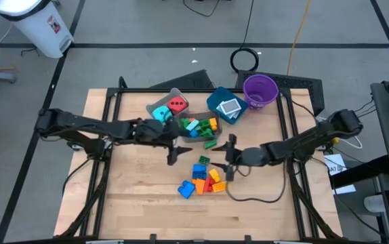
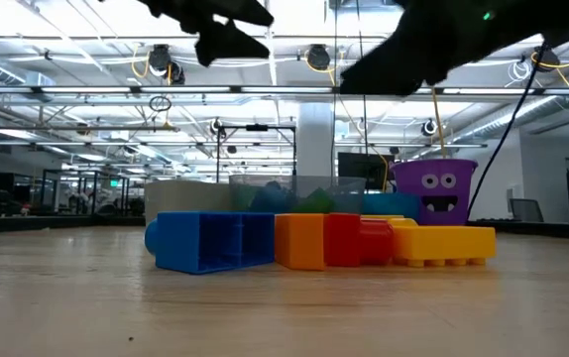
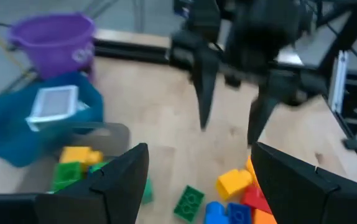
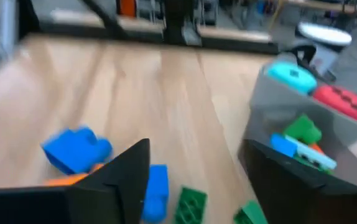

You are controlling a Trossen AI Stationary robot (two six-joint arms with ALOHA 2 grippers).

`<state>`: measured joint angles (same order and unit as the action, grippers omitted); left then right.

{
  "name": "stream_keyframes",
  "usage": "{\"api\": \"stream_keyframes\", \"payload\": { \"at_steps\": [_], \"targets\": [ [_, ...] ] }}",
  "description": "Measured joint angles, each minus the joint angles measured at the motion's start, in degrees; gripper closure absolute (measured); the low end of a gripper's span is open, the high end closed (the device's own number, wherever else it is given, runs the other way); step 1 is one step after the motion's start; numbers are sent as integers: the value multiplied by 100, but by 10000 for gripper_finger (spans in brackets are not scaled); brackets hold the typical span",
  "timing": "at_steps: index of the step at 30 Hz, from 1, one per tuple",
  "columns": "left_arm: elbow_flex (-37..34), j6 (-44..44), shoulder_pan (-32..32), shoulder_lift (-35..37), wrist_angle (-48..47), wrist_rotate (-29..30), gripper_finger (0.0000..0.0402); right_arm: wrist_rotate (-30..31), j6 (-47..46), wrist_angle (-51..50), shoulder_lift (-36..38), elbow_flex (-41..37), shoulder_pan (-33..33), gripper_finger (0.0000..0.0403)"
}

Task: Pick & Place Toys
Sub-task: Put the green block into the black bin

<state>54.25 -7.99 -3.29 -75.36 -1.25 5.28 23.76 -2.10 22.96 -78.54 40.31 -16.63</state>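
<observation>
We are hovering the right end effector (image 1: 231,157) — fingers spread, empty — just beside the loose brick pile (image 1: 203,179) on the tabletop (image 1: 147,203), not squarely over any one brick, while the left end effector (image 1: 174,150), also spread, is waiting left of the pile.

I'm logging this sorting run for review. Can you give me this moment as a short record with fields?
left gripper: open, empty, above the table beside the dark bin
right gripper: open, empty, beside the loose bricks
grey bin: cyan cube, red cube
dark bin: mixed bricks
teal bin: flat card
purple cup: at the table's far edge
left to sort: the brick pile on the table
</observation>
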Motion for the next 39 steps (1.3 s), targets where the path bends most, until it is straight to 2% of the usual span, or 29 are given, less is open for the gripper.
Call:
{"api": "stream_keyframes", "payload": {
  "at_steps": [3,6,10,12,22,32,39],
  "targets": [
    [-166,1,0,272,-1,332,111,2,103,-737,-409,377,135,213],
    [-316,-4,15,375,-11,670,113,-3,269,-1202,-837,681,256,270],
    [-495,-21,59,434,-17,831,116,-5,800,-1178,-1259,802,440,362],
    [-543,-23,91,433,-40,832,116,-2,1028,-1169,-1422,800,567,392],
    [-545,155,88,432,-53,826,117,36,1063,-1073,-2009,796,1024,400],
    [-543,162,-144,432,-190,812,117,650,1113,-1032,-2020,796,1072,402],
    [-541,158,-210,430,-197,808,117,626,1006,-1207,-2115,793,1144,402]
  ]
}}
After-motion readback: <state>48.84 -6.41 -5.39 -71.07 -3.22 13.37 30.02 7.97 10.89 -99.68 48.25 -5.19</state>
